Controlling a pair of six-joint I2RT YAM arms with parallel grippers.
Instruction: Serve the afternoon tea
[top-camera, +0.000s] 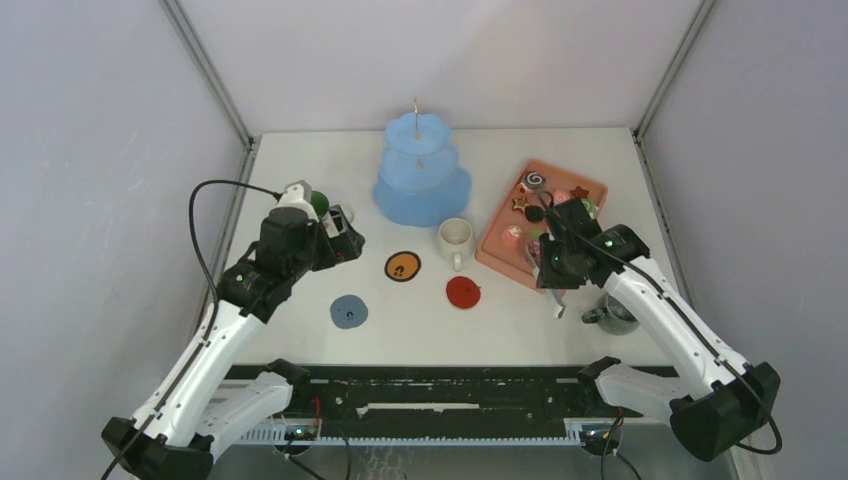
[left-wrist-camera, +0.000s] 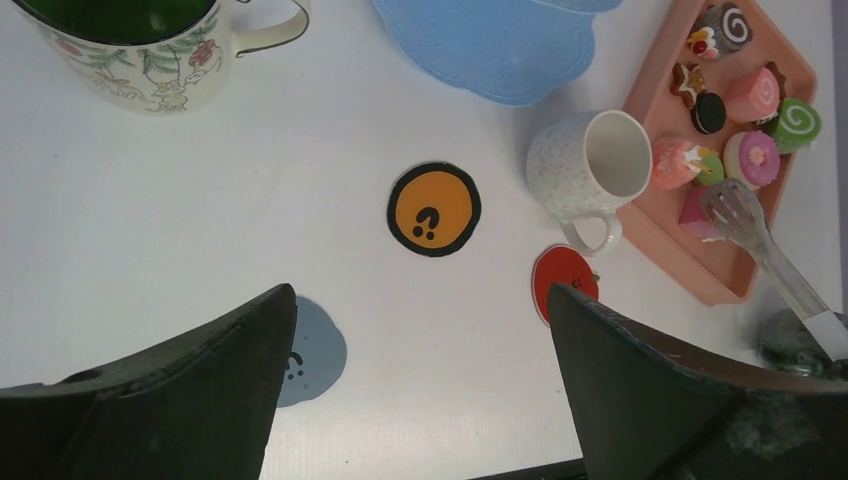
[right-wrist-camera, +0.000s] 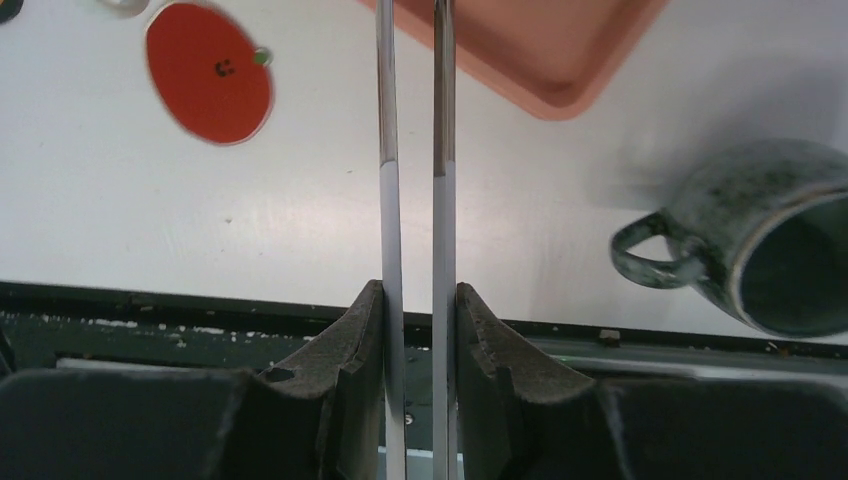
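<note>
Several small pastries (left-wrist-camera: 755, 95) lie on a salmon-pink tray (left-wrist-camera: 700, 275) at the right. My right gripper (right-wrist-camera: 418, 295) is shut on a pair of metal tongs (right-wrist-camera: 440, 150). The tongs' slotted tips (left-wrist-camera: 735, 205) hover over the tray's near pastries. A grey mug (right-wrist-camera: 770, 240) stands just right of the tongs. The cream mug (top-camera: 455, 240) sits left of the tray. My left gripper (left-wrist-camera: 420, 290) hangs open above the table, holding nothing, with the green-lined floral mug (left-wrist-camera: 130, 50) beside it.
A blue three-tier stand (top-camera: 420, 170) rises at the back centre. Three coasters lie on the table: orange (top-camera: 403, 266), red (top-camera: 463, 292) and blue-grey (top-camera: 349, 311). White walls close in the left, right and back.
</note>
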